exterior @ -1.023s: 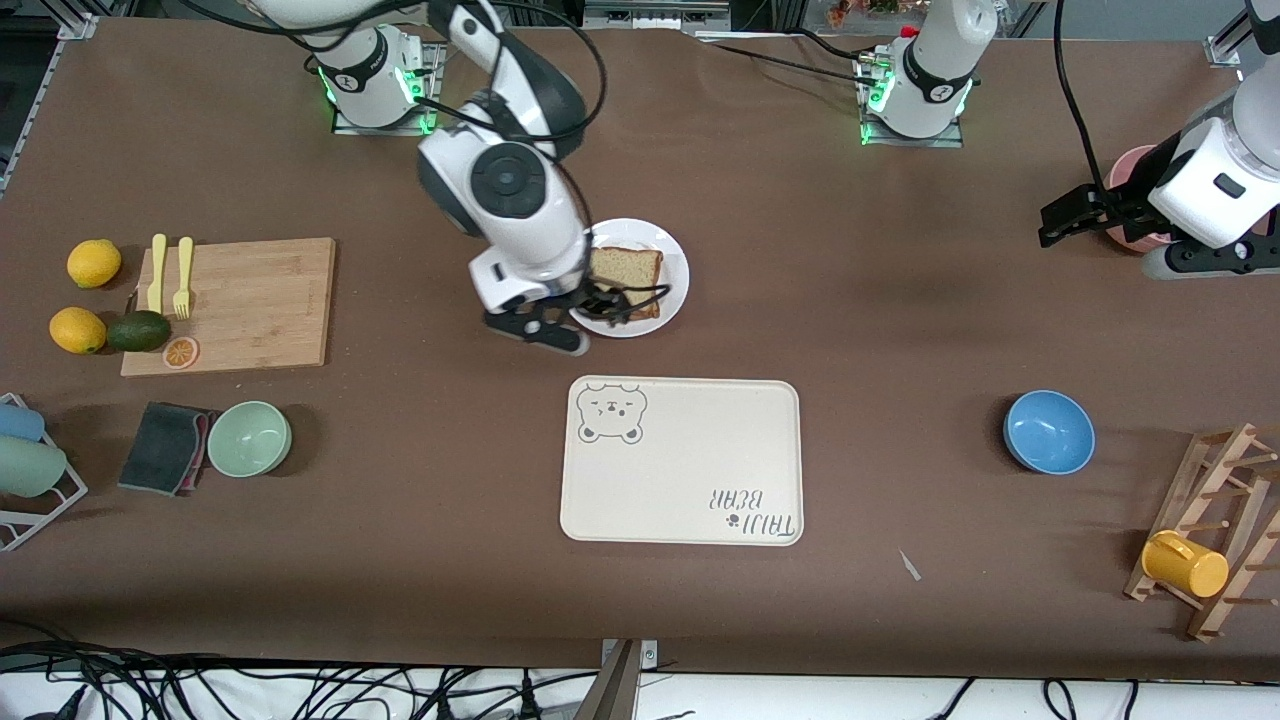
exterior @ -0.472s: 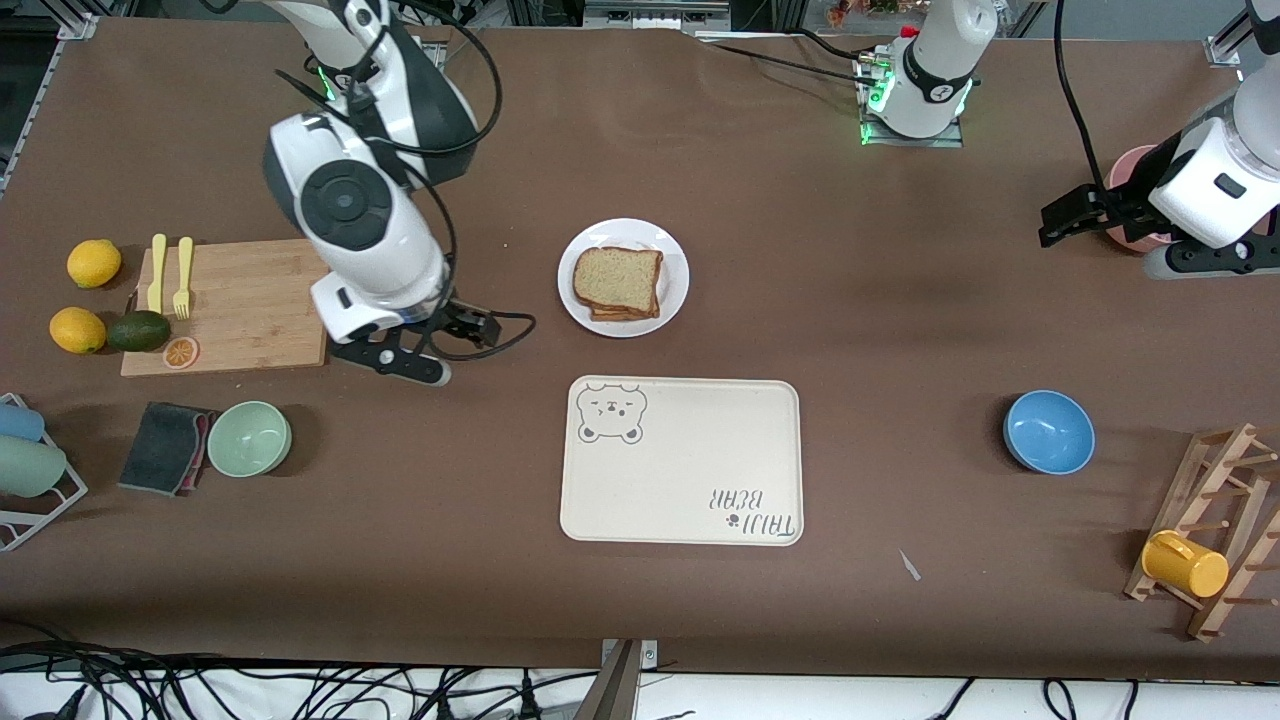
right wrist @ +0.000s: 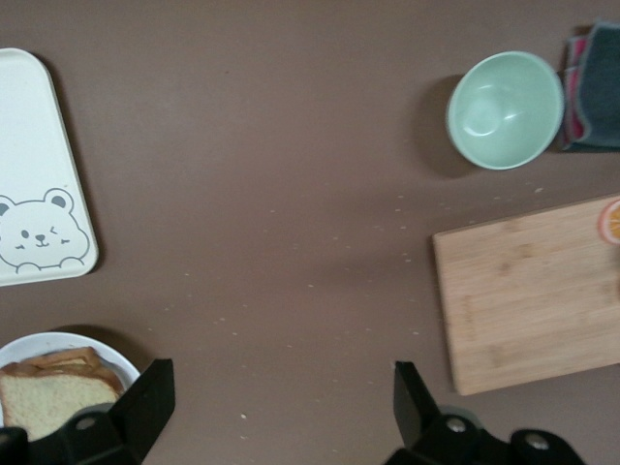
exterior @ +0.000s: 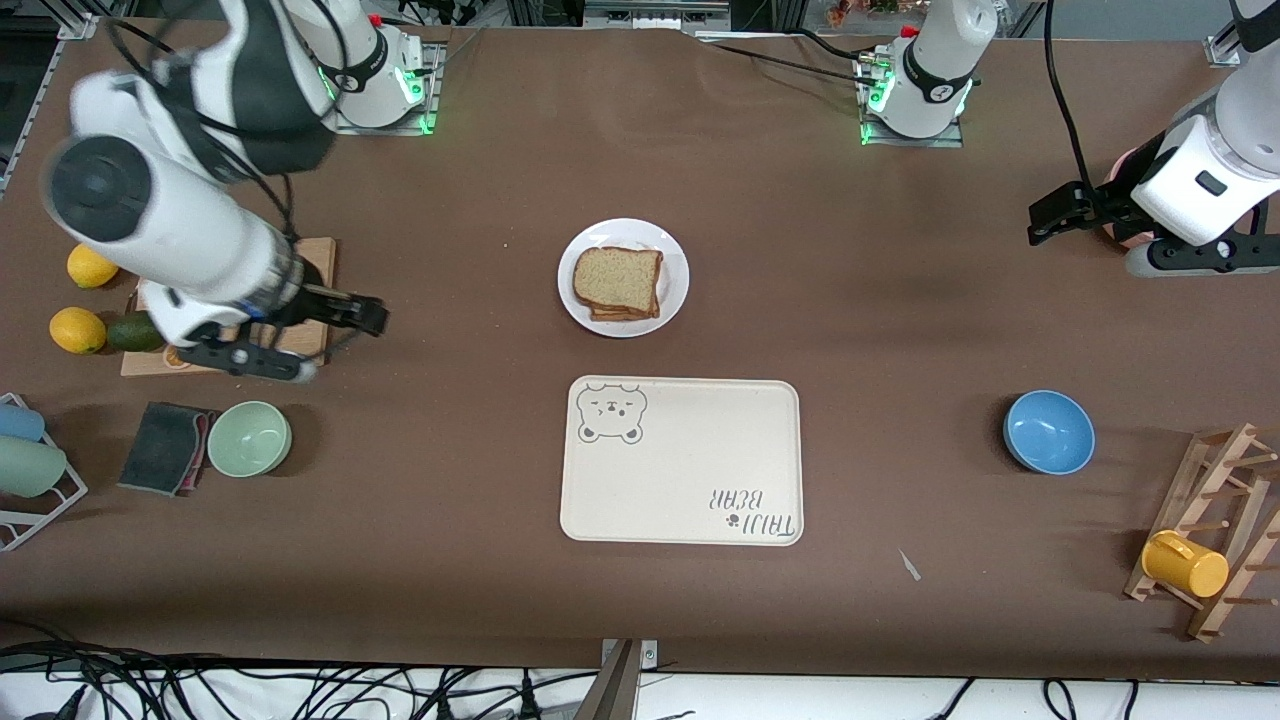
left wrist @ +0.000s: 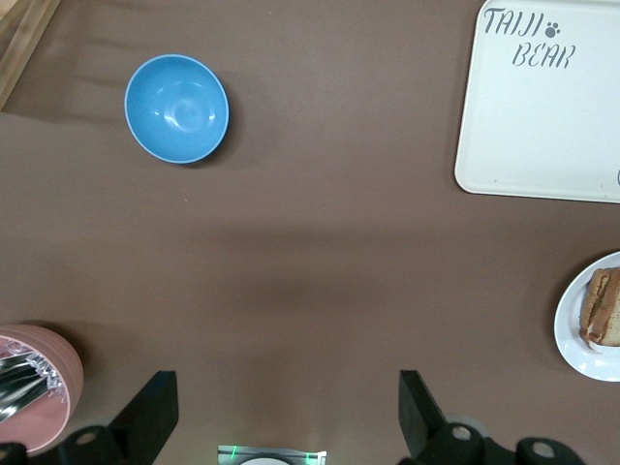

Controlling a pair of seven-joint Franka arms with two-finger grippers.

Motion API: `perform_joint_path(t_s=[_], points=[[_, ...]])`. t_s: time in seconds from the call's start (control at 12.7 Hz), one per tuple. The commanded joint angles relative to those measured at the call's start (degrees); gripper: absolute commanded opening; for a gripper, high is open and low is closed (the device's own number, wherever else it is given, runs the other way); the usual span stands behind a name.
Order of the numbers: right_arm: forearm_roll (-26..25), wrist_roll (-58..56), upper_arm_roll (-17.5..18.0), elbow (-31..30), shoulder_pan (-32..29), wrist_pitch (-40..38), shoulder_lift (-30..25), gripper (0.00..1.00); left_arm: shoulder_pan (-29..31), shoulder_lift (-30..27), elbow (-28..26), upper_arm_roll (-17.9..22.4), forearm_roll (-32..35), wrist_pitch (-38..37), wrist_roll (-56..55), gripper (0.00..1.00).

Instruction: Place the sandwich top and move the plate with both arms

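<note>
The sandwich top (exterior: pixel 618 277) lies flat on a stack of bread on the white plate (exterior: pixel 673 262), which is farther from the front camera than the bear-print tray (exterior: pixel 683 460). The slice also shows in the right wrist view (right wrist: pixel 48 402) and in the left wrist view (left wrist: pixel 601 308). My right gripper (exterior: pixel 365 316) is open and empty, over the table beside the cutting board, apart from the plate; the right wrist view shows it too (right wrist: pixel 281 407). My left gripper (exterior: pixel 1046 218) is open and empty beside a pink cup (left wrist: pixel 39 383), well apart from the plate; it shows in the left wrist view (left wrist: pixel 288 412).
A wooden cutting board (exterior: pixel 318 252) with lemons and an avocado (exterior: pixel 135 331) lies at the right arm's end. A green bowl (exterior: pixel 249 438) and grey cloth (exterior: pixel 165 447) sit nearer the camera. A blue bowl (exterior: pixel 1048 432) and a mug rack (exterior: pixel 1215 520) with a yellow mug are at the left arm's end.
My right gripper has left the plate and swung toward the right arm's end, now beside the cutting board. The bread slice stays on the plate. The left gripper shifted slightly.
</note>
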Motion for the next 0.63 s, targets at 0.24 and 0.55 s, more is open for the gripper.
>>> perform_joint_path(t_s=[0.24, 0.55], points=[[1.8, -13.4, -5.3, -1.2, -1.9, -3.3, -3.2, 1.00, 0.1, 0.3, 1.3, 0.1, -1.4, -1.1, -0.2, 1.00], [1.8, -15.3, -5.0, -1.5, -4.7, -7.8, -5.9, 1.00, 0.2, 0.3, 1.3, 0.1, -1.4, -1.1, -0.2, 1.00]])
